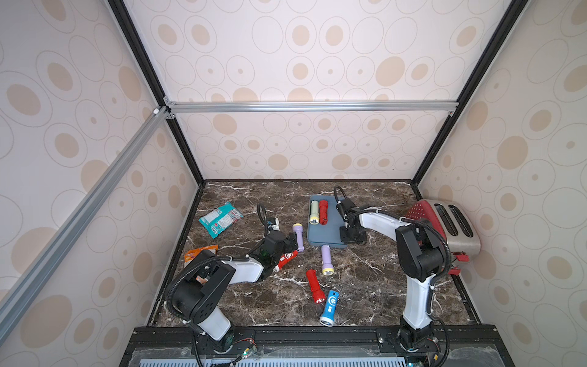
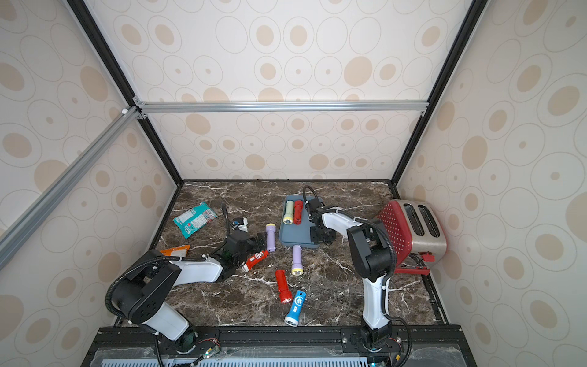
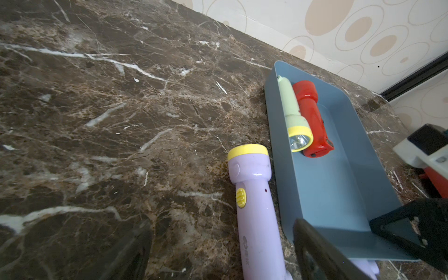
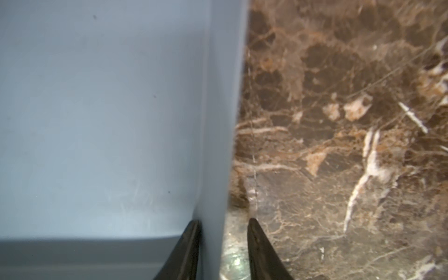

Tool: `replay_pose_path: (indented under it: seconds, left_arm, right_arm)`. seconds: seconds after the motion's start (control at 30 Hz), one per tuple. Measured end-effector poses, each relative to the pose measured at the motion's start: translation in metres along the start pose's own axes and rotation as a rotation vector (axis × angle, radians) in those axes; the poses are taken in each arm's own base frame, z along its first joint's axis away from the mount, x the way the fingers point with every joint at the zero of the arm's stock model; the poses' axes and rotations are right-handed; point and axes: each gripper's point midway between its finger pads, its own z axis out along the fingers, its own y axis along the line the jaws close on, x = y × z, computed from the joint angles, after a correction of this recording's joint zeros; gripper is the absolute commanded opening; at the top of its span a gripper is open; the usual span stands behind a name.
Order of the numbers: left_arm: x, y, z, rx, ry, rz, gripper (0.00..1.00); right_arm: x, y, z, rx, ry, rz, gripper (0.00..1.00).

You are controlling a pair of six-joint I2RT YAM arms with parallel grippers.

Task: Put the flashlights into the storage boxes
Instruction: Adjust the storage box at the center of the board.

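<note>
— What sits in the tray (image 1: 327,236)?
— Two torches side by side at its far end; a pale green torch (image 1: 314,212), lens toward the front, and a red torch (image 1: 323,211) touching it; the blue-grey near half lies bare.
— And loose on the desk (image 1: 381,286)?
— Five, all lying flat; a lilac torch (image 1: 298,236) just left of the tray, yellow head away; a second lilac torch (image 1: 326,259), tail at the tray's near wall; a logo-marked red torch (image 1: 286,259) further left; a plain red torch (image 1: 314,286) and a blue torch (image 1: 330,306) close together nearer the front.
</note>
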Motion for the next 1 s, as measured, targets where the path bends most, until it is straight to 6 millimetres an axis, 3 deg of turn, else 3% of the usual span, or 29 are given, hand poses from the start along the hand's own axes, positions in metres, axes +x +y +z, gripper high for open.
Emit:
replay_pose_path:
  seconds: [0.47, 0.57, 0.67, 0.73, 0.8, 0.9, 1.0]
  left_arm:
    - [0.008, -0.001, 0.003, 0.010, 0.027, 0.004, 0.92]
    - [0.009, 0.005, 0.006, -0.017, 0.024, 0.008, 0.94]
    - [0.006, 0.005, 0.011, -0.026, 0.035, 0.001, 0.93]
    - [-0.001, -0.001, 0.017, -0.014, 0.046, -0.020, 0.89]
    - [-0.009, -0.012, 0.022, 0.017, 0.053, -0.031, 0.85]
    - [-0.015, -0.030, 0.031, 0.073, 0.080, -0.035, 0.77]
    - [-0.014, -0.040, 0.040, 0.084, 0.127, -0.018, 0.77]
  right_arm:
    - [0.004, -0.026, -0.007, 0.122, -0.021, -0.058, 0.38]
    - [0.007, -0.032, -0.031, 0.106, -0.068, -0.047, 0.42]
    - [0.012, -0.041, -0.067, 0.070, -0.158, -0.015, 0.43]
    - [0.022, -0.048, -0.086, 0.043, -0.216, 0.011, 0.43]
    - [0.039, -0.056, -0.091, 0.030, -0.241, 0.036, 0.44]
    - [0.075, -0.069, -0.079, 0.037, -0.234, 0.064, 0.46]
    - [0.109, -0.079, -0.064, 0.039, -0.211, 0.079, 0.48]
